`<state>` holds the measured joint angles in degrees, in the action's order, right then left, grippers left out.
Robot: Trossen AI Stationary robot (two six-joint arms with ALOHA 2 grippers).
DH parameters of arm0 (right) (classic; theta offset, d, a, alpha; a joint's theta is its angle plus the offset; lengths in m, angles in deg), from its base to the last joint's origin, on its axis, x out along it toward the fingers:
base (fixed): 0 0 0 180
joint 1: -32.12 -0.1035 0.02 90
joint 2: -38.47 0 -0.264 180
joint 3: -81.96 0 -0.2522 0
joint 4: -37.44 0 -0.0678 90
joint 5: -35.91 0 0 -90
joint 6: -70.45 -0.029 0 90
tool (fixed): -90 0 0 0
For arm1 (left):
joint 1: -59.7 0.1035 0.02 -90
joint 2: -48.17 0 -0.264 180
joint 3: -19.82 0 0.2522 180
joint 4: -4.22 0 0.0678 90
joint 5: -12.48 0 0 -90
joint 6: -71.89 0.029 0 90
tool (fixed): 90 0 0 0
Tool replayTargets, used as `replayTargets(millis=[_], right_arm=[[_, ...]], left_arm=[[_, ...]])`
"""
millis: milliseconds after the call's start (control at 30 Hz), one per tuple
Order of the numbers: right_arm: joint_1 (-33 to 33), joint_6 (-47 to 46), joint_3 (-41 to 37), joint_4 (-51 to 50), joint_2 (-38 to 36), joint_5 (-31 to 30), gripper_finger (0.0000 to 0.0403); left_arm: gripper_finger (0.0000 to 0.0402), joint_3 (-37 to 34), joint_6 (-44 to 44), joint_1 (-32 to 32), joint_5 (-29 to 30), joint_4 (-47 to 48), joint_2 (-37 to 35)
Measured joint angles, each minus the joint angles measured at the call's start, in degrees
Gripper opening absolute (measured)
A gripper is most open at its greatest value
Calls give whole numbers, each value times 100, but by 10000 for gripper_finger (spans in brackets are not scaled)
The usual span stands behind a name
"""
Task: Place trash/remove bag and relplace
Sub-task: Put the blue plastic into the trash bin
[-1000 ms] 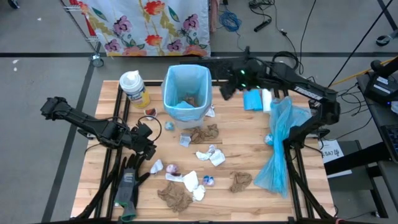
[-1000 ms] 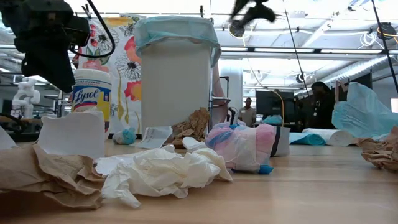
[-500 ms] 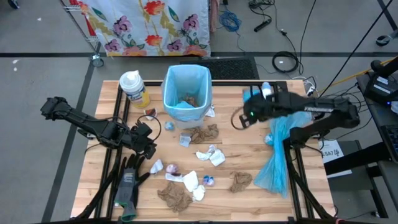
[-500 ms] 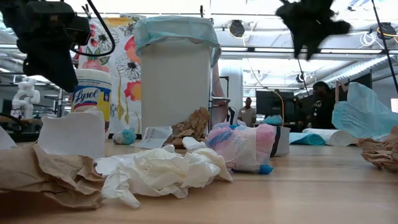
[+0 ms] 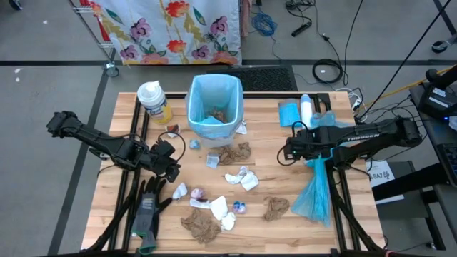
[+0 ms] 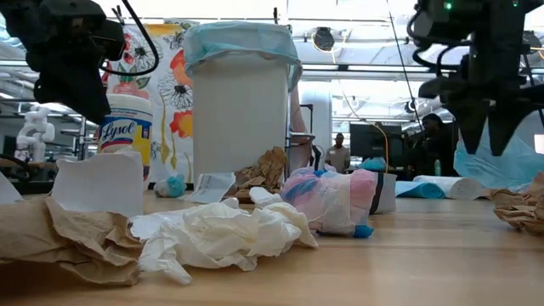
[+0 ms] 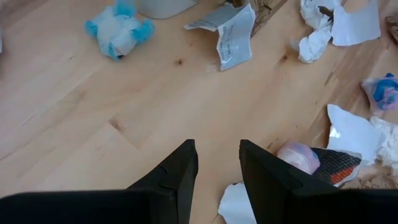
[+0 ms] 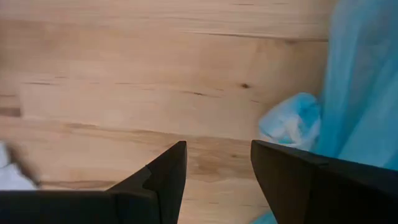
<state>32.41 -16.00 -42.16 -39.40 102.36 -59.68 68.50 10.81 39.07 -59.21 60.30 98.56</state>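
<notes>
The bin (image 5: 214,107), lined with a light blue bag (image 6: 240,38), stands on its base at the table's far middle, with a brown scrap (image 5: 217,114) inside. Trash lies loose on the wood: brown paper (image 5: 236,152), white tissue (image 5: 244,178), more brown wads (image 5: 276,208) (image 5: 201,226), a pink and blue wrapper wad (image 6: 340,200). My left gripper (image 5: 171,168) (image 7: 217,155) hovers open at the left, over bare wood. My right gripper (image 5: 288,152) (image 8: 217,155) points down, open, above the table beside a loose blue bag (image 5: 321,171).
A wipes canister (image 5: 154,101) stands left of the bin. Black-and-grey gloves (image 5: 146,214) lie at the near left. A blue roll (image 5: 296,113) lies at the far right, and a small blue wad (image 8: 292,121) by the loose bag. Bare wood shows between bin and roll.
My right gripper has swung from high beside the bin's far right toward the near edge and down, turning until it points at the table next to the loose blue bag. Its fingers stay open. The left arm and the trash have kept still.
</notes>
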Motion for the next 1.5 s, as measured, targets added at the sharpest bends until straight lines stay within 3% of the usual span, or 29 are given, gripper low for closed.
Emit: replayTargets(millis=[433,867,1067,1300,1500], right_arm=[[82,-130,-130,-500,75,100,170],[90,3629,-130,-751,403,130,170],[90,4513,-128,-570,692,145,170],[90,4662,-126,-430,1354,147,170],[211,4255,-126,-484,1915,147,157]], left_arm=[[125,2,0,-1,0,24,1],[125,2,11,0,-43,20,0],[125,0,7,0,-203,17,-1],[125,0,2,1,-231,9,1],[125,0,2,-1,-473,12,1]])
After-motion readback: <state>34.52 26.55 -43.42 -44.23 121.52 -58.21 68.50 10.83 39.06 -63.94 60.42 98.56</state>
